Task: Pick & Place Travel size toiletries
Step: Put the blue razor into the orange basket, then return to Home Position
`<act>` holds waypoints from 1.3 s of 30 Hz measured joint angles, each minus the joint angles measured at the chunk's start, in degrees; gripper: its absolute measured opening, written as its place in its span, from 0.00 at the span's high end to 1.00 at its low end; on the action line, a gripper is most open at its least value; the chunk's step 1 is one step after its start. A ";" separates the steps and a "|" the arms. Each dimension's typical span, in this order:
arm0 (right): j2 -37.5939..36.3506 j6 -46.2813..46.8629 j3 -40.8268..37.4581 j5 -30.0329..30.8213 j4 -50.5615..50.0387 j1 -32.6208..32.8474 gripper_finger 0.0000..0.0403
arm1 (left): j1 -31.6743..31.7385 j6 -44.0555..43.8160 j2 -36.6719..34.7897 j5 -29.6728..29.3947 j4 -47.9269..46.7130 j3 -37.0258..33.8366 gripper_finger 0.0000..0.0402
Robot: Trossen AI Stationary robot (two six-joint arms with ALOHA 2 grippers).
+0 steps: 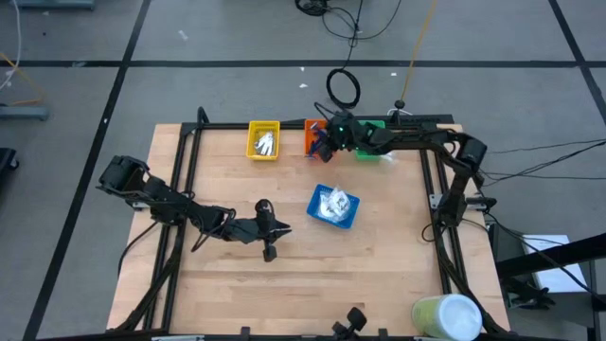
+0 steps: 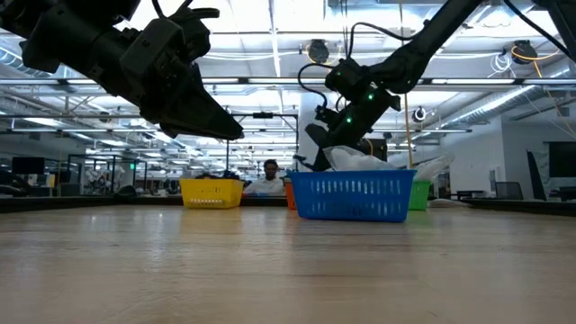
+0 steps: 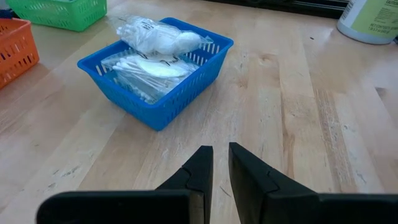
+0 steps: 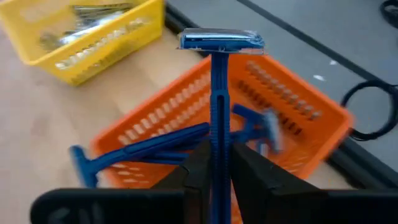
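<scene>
Right hand [image 4: 215, 163], razor [image 4: 219, 74] above orange tray [image 4: 305, 106]

Overhead light, even and bright across the wooden table [image 1: 312, 275]; shadows under the arms are soft and short. Low view: ceiling strip lights [image 2: 270, 36] blow out to white glare, so the left gripper [image 2: 193, 103] reads as a near-black silhouette against them. The near tabletop there is soft, out of focus. Right wrist view: the orange tray [image 4: 249, 118] and the yellow tray [image 4: 93, 37] behind are blurred, the razor [image 4: 219, 93] in the right gripper [image 4: 217, 165] sharper. Left wrist view: crisp, mild sheen on the clear packets [image 3: 158, 40] in the blue tray [image 3: 155, 106].
</scene>
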 joint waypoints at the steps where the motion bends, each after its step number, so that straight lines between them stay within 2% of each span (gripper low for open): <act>1: 0.00 -0.02 0.00 0.39 -0.08 -0.27 0.87 | 0.00 0.00 0.00 0.00 0.00 0.00 0.87; 11: -1.31 0.00 0.02 -0.02 2.23 -0.01 0.73 | 0.00 -0.35 0.00 0.07 0.18 0.00 0.87; 14: -3.90 -0.02 -0.07 -0.90 1.41 0.55 0.69 | 0.00 0.26 0.00 0.07 0.40 0.01 0.87; 17: -9.31 -0.48 0.13 -6.31 -1.01 1.20 0.67 | 0.49 3.73 -0.02 0.06 0.00 0.03 0.87; 19: -14.23 0.04 0.00 -11.17 -6.46 1.41 0.67 | 1.00 1.56 -1.84 0.16 -1.30 0.61 0.87; 22: -22.16 -1.57 0.02 -17.74 -14.55 2.29 0.67 | 1.54 0.85 -11.82 1.45 -4.90 2.30 0.87; 24: -28.15 -2.94 -0.97 -20.69 -21.88 2.73 0.68 | 1.66 5.31 -20.14 3.50 -10.85 3.04 0.87; 28: -40.45 -3.56 -5.39 -20.88 -30.45 3.12 0.67 | 1.11 12.99 -36.75 4.23 -24.13 3.06 0.87; 31: -51.58 -2.72 -11.52 -20.87 -28.17 3.57 0.67 | 0.50 14.24 -47.96 2.63 -32.38 2.98 0.87; 34: -62.77 -1.46 -19.45 -20.97 -25.71 4.56 0.68 | 0.52 13.38 -56.25 0.28 -39.33 1.52 0.87; 39: -78.22 1.06 -31.34 -20.74 -22.63 4.72 0.68 | 0.52 13.13 -65.15 0.02 -40.47 -3.75 0.87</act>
